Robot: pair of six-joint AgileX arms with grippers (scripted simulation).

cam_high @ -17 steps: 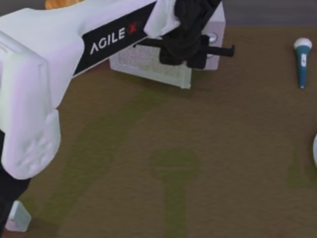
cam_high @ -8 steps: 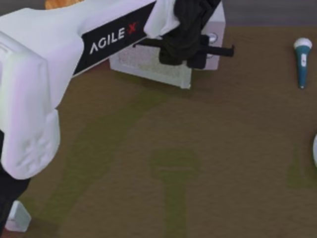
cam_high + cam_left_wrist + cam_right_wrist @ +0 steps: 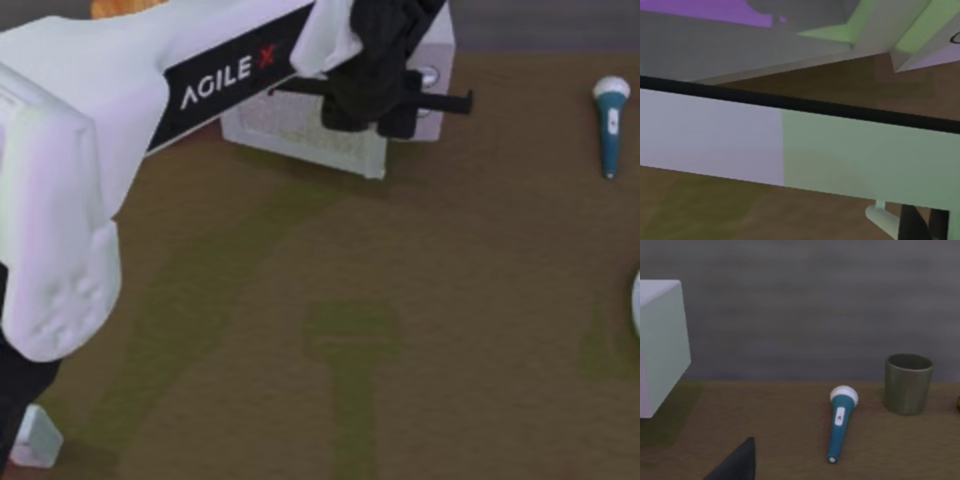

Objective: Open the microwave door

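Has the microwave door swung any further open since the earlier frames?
Barely, if at all: the microwave door keeps nearly the same angle against the microwave, left tool over it.

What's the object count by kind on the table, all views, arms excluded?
Microwave: 1, door ajar
Teal microphone: 1
Olive cup: 1
Orange object at top view's far edge, mostly hidden: 1
Yellow object at right wrist view's right edge, mostly hidden: 1
Total: at least 5

At about two o'clock on the brown table (image 3: 430, 300) we see a teal microphone (image 3: 609, 125) with a white head lying flat. Near it we find an olive cup (image 3: 908, 383) standing upright, and an orange box (image 3: 115, 7) peeks in at eleven o'clock.
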